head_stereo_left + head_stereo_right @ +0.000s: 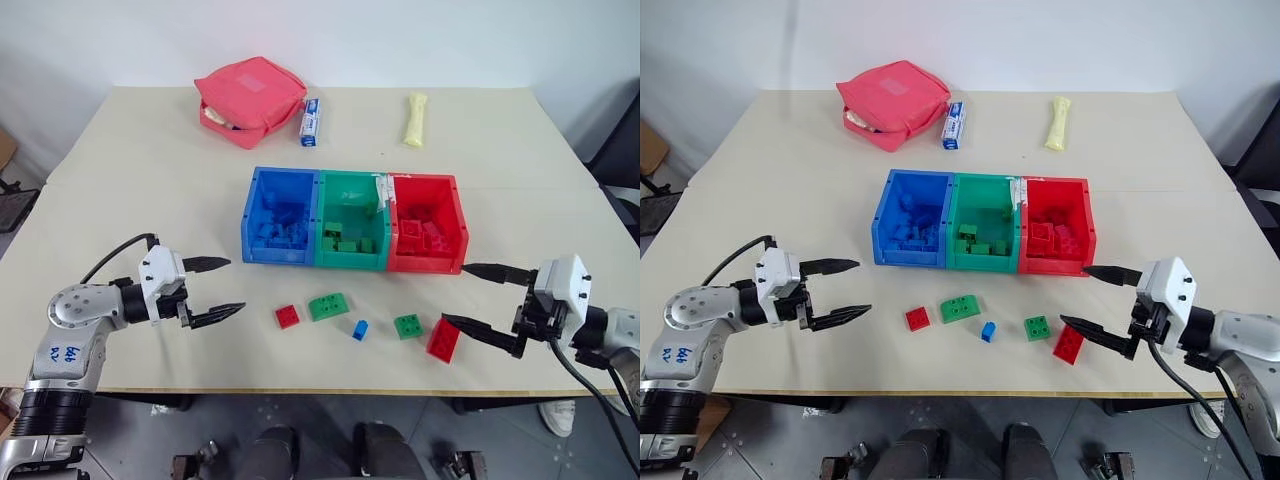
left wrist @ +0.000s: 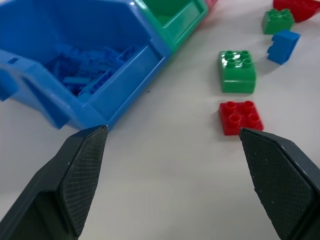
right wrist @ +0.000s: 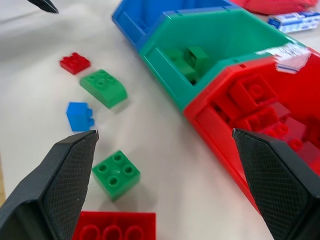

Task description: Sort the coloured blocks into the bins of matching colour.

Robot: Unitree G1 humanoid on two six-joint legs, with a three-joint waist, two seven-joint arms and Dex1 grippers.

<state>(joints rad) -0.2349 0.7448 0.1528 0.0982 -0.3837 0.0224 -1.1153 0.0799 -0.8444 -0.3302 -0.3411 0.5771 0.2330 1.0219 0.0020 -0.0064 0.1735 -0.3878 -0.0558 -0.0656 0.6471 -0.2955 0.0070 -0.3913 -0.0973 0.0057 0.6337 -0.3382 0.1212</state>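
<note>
Coloured blocks (image 1: 328, 306) are scattered on a pale beige desk (image 1: 130, 170) set against a white wall, just in front of the bins (image 1: 352, 234): a small red one, a rounded green one, a tiny blue one, a square green one and a long red one. More studded bricks are seen inside the joined blue, green and red bins. The left gripper (image 1: 218, 289) and right gripper (image 1: 480, 300) are both held spread wide and empty above the desk.
</note>
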